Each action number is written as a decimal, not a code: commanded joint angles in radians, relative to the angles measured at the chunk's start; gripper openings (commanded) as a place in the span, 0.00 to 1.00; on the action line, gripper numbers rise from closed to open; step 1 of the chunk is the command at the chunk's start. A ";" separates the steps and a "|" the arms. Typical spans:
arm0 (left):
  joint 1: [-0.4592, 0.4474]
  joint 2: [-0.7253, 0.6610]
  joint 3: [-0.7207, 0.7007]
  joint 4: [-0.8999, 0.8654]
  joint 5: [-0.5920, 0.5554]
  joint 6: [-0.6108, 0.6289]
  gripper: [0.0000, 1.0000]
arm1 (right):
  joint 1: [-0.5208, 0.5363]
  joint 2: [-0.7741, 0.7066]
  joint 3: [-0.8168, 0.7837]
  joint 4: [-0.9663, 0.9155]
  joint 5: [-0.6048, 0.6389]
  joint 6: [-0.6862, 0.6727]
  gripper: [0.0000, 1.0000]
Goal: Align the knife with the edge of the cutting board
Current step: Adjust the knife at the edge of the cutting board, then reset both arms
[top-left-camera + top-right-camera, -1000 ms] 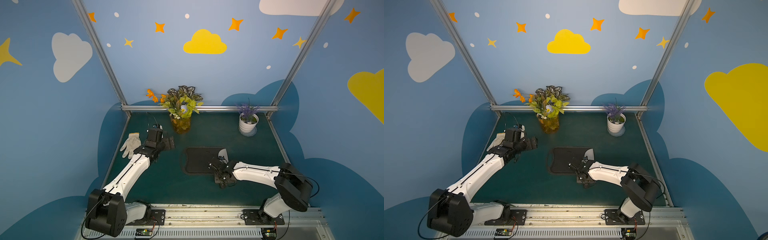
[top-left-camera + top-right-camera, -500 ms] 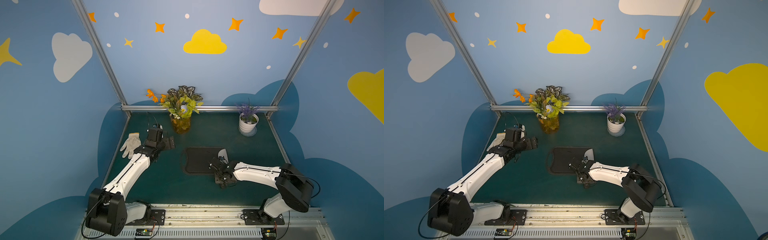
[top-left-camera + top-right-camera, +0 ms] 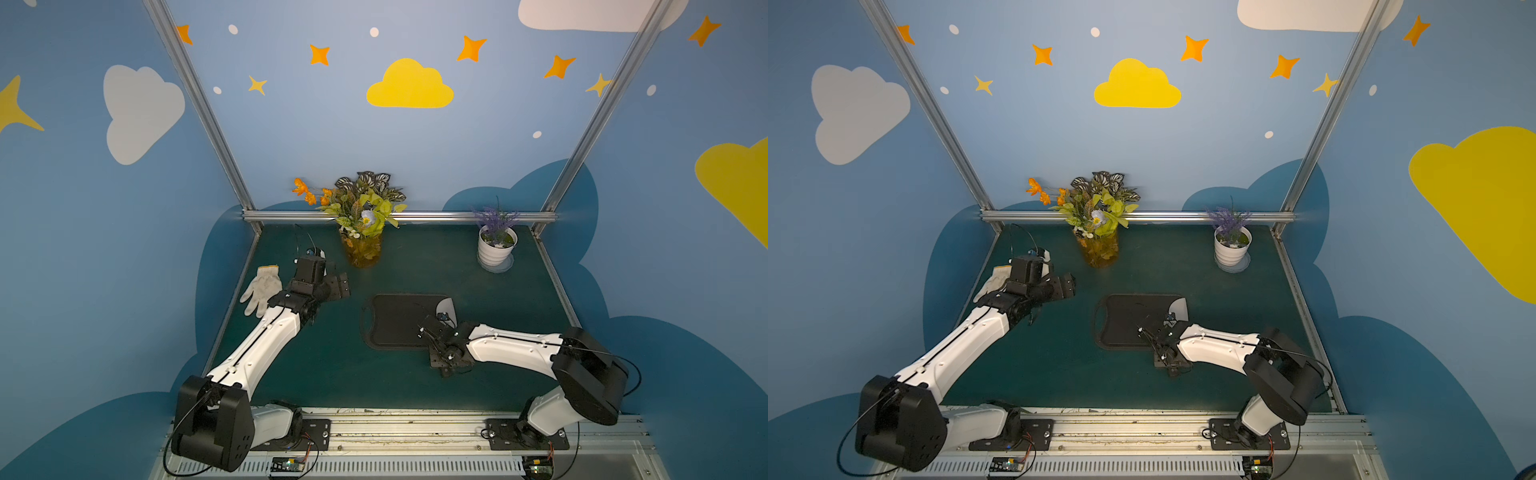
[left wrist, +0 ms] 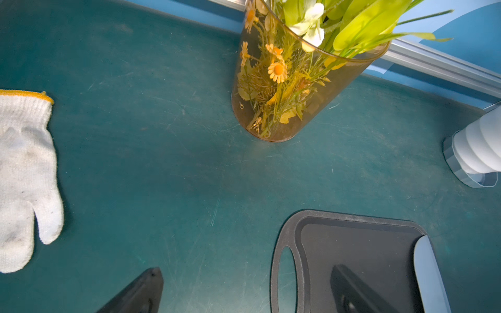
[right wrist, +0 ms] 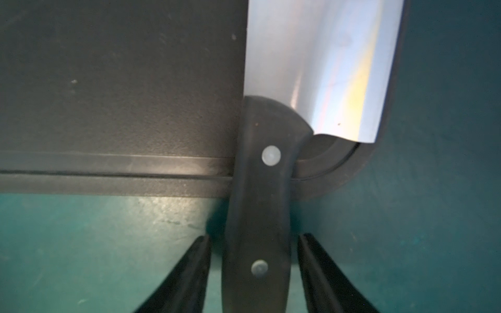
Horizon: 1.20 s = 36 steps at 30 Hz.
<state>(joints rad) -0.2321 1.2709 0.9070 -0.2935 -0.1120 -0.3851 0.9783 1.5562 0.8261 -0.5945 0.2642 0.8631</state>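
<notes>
Two things matter here: open wider and leave clean. The knife (image 5: pixel 320 67) lies flat with its blade on the cutting board (image 5: pixel 122 81). It runs along the short end away from the handle slot and looks pretty much parallel to that edge. Its black handle sticks out past the long side over the bench (image 5: pixel 81 244). The right claw (image 5: pixel 253 237) sits open around that handle with a thin gap on each side, so nothing's gripped. With the handle overhanging, any brush from a finger would likely swing the blade off line. I'd spread a bit more, then lift straight away with no sideways drift. The left claw (image 3: pixel 337 286) hangs wide open and empty near the glove (image 3: pixel 259 289), well apart from the board. Versus a second ago: the right claw was clamped on the handle and now it's let go. Both arms otherwise look unmoved.
</notes>
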 commanded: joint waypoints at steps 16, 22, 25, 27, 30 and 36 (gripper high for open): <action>-0.001 -0.036 -0.047 0.098 -0.072 0.102 1.00 | -0.158 -0.305 0.079 -0.082 0.027 -0.116 0.98; 0.009 -0.044 -0.096 0.153 -0.151 0.147 1.00 | -0.383 -0.427 0.136 -0.068 0.082 -0.327 0.98; 0.017 -0.044 -0.121 0.187 -0.208 0.155 1.00 | -0.518 -0.437 0.166 -0.046 0.064 -0.378 0.98; 0.027 -0.046 -0.147 0.221 -0.236 0.157 1.00 | -0.598 -0.432 0.173 -0.019 0.059 -0.394 0.98; 0.042 -0.048 -0.187 0.279 -0.269 0.162 1.00 | -0.729 -0.411 0.164 0.024 0.055 -0.384 0.98; 0.059 -0.051 -0.284 0.430 -0.337 0.208 1.00 | -0.893 -0.355 0.092 0.169 0.108 -0.406 0.98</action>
<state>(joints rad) -0.1822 1.2369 0.6495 0.0238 -0.3889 -0.2150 0.1265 1.1782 0.9615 -0.5205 0.3325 0.4908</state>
